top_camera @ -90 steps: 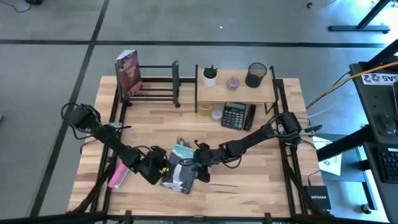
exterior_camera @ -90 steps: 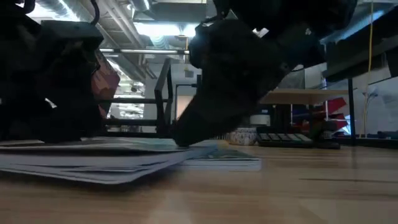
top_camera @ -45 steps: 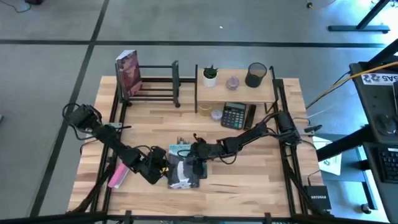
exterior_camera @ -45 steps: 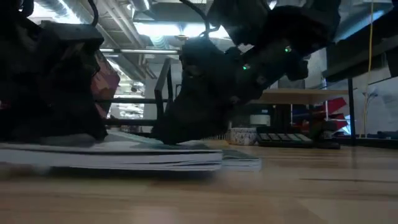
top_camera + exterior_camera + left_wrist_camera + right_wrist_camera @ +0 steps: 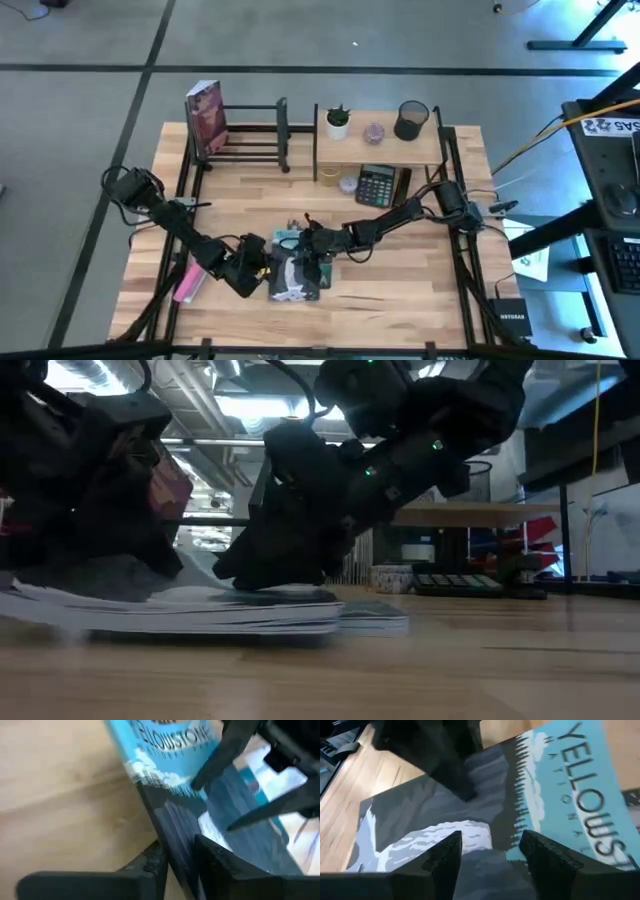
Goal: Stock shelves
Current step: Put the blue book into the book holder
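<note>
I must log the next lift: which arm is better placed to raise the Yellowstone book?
Left, probably: the left gripper is shut on the Yellowstone book at its edge, while the right gripper is open above its cover.

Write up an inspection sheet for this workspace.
Surface: wood table, bare at front right.
Job's things: wood shelf holds plant, jar, cup; calculator under it. Black rack holds one book. Yellowstone book lies flat mid-table.
Clutter: pink item at left edge.
Grippers: left gripper clamps the Yellowstone book's edge; right gripper open, over its cover.
Cables: yellow cable off-table right.
Surroundings: concrete floor, desk at right.
</note>
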`<state>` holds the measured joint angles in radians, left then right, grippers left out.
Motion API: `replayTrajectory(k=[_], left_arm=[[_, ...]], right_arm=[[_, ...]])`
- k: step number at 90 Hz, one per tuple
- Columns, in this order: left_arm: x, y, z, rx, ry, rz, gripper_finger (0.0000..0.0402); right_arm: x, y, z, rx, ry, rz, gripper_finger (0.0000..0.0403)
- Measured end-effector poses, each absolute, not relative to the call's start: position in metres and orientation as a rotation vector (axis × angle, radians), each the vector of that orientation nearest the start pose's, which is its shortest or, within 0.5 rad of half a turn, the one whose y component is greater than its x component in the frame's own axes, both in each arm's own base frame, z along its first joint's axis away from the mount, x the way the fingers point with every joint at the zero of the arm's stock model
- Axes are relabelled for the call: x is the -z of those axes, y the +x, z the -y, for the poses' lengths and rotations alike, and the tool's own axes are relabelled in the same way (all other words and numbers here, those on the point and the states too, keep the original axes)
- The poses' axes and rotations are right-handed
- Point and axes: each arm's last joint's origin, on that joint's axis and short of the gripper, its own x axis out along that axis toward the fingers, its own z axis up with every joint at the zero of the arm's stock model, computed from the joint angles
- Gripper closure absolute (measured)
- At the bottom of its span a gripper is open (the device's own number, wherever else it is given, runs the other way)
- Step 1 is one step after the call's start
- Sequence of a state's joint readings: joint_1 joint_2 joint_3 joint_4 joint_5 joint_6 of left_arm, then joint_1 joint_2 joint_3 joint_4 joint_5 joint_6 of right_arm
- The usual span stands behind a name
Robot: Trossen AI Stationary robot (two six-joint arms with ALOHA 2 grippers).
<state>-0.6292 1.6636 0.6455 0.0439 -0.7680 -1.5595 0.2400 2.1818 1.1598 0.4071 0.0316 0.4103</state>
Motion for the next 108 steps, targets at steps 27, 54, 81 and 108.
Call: replayTrajectory(k=[27, 54, 81, 108], left_arm=[[-0.129, 0.232, 0.144, -0.614, -0.816, -0.405, 0.0398], [-0.203, 0.221, 0.143, -0.645, -0.596, -0.312, 0.0400], [-0.297, 0.201, 0.127, -0.764, -0.246, -0.143, 0.0401], [-0.345, 0.194, 0.098, -0.967, 0.089, -0.046, 0.0401]], right_arm=[[-0.151, 0.384, -0.139, -0.096, 0.148, -0.692, 0.0205], [-0.208, 0.327, -0.182, 0.094, -0.117, -0.635, 0.0205], [-0.212, 0.308, -0.201, 0.140, -0.167, -0.609, 0.0205], [-0.208, 0.306, -0.200, 0.163, -0.175, -0.623, 0.0205]])
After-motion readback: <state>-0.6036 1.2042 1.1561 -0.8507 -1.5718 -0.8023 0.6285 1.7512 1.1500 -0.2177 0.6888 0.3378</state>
